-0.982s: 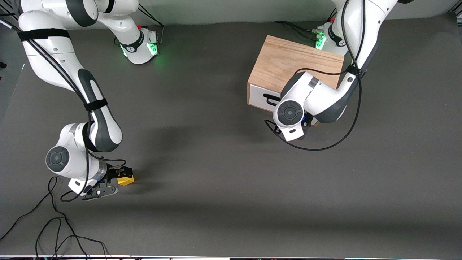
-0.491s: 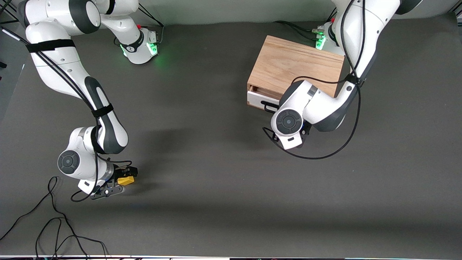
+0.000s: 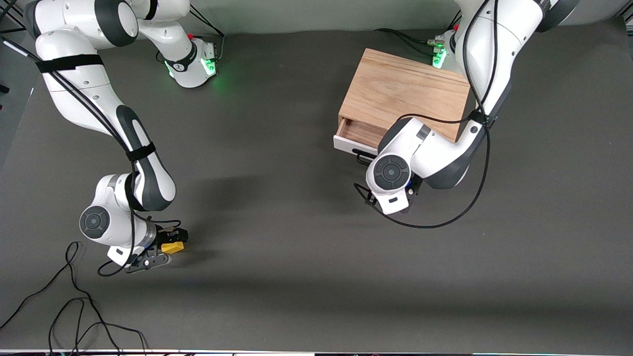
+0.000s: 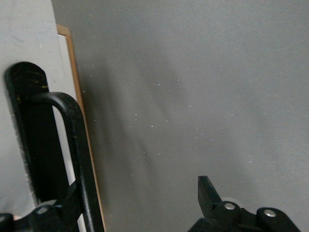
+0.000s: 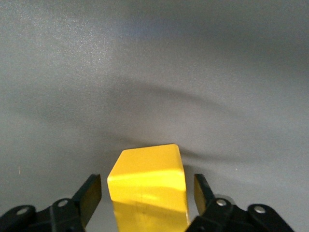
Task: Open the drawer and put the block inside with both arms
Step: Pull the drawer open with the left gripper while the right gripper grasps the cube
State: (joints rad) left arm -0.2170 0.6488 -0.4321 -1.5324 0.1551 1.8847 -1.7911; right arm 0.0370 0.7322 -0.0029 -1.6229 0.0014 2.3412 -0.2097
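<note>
The oak box point(image 3: 405, 94) stands toward the left arm's end of the table. Its white-fronted drawer point(image 3: 348, 145) is pulled partly out and its brown interior point(image 3: 363, 131) shows. My left gripper point(image 4: 135, 203) is open in front of the drawer. One finger is hooked at the black bar handle point(image 4: 77, 145) and the other finger point(image 4: 207, 193) is well apart from it. In the front view this gripper is hidden under its wrist point(image 3: 393, 173). The yellow block point(image 3: 173, 246) lies on the table toward the right arm's end. My right gripper point(image 5: 147, 193) is open, with a finger on each side of the block point(image 5: 147, 188) and a small gap on both sides.
Loose black cables point(image 3: 74, 306) lie on the table nearer the front camera than the right gripper. A black cable loop point(image 3: 420, 220) hangs from the left wrist. The arm bases point(image 3: 195, 64) stand at the farthest edge from the front camera.
The drawer has slid from shut to partly open as my left wrist drew toward the front camera. My right arm shifted slightly, then stayed around the block, which has not moved.
</note>
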